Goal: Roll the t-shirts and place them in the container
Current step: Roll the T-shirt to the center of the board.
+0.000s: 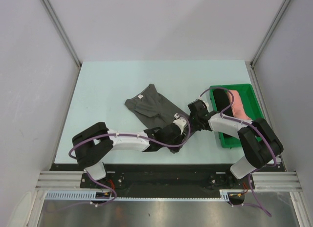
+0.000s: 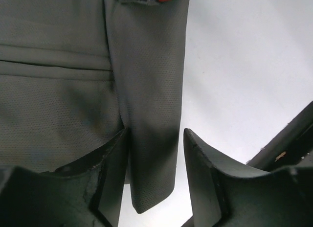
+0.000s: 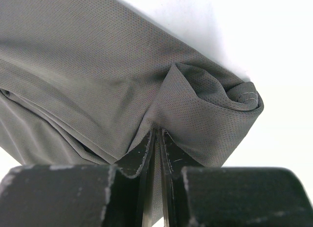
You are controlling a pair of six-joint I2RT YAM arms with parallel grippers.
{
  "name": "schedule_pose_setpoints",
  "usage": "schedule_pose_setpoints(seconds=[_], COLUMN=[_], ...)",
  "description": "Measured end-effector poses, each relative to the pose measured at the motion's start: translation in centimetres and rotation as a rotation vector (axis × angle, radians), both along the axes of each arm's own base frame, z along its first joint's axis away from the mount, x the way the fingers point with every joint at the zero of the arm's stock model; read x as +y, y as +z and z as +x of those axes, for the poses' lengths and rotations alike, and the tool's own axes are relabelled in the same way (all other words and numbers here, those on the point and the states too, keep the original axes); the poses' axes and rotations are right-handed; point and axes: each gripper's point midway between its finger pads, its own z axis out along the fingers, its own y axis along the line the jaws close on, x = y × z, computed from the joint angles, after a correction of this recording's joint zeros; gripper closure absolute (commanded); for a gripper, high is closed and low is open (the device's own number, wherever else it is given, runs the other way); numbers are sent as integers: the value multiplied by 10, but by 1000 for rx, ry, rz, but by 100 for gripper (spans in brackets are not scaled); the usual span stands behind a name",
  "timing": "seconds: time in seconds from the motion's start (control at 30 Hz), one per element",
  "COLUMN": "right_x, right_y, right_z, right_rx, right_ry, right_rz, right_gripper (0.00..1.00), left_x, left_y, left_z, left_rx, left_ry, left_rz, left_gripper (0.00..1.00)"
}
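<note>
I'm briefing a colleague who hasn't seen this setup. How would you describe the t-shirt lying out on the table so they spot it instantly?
On the pale table, look at the middle, left of the green tray. The dark grey t-shirt lies there mostly spread flat, with a small white neck label, unlike the black roll and salmon-pink roll inside the tray.

L arm point(image 1: 127, 139) lies low, stretched from its base at the near-left corner of the counter point(image 1: 112, 85) toward the middle, wrist angled up-right. L end effector point(image 2: 155, 139) — jaws apart, a strip of the grey t-shirt point(image 1: 149, 107) lying between them. R arm point(image 1: 230, 122) bends at the elbow by the near-right corner, forearm reaching left. R end effector point(image 3: 157, 133) — jaws nearly together, pinching a fold of the same cloth. The two end effectors sit just beside each other near mid-counter.
</note>
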Motion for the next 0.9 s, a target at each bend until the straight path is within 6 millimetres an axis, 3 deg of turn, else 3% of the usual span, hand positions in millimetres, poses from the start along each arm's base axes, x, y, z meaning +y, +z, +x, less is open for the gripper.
schedule_pose_setpoints(seconds=[0.13, 0.4, 0.73, 0.9], right_x=[0, 0, 0, 0], right_y=[0, 1, 0, 0], right_z=[0, 0, 0, 0], right_rx=[0, 0, 1, 1], right_ry=[0, 0, 0, 0], right_rz=[1, 0, -1, -1], right_gripper=[87, 87, 87, 88], left_x=[2, 4, 3, 0], left_y=[-9, -10, 33, 38], left_z=[-1, -2, 5, 3], left_rx=[14, 14, -50, -49], left_ry=[10, 21, 35, 18], left_rz=[8, 1, -73, -83], left_gripper=[55, 46, 45, 46])
